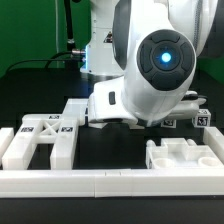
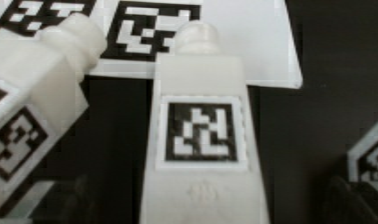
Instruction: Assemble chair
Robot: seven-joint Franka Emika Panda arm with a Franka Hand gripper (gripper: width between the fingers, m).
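Fingers: spread, and you're centred lengthwise over the tagged chair post (image 2: 204, 130), presumably lining up a grasp.

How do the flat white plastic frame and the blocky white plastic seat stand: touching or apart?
Apart. The exterior view shows bare black table between the white frame and the white seat.
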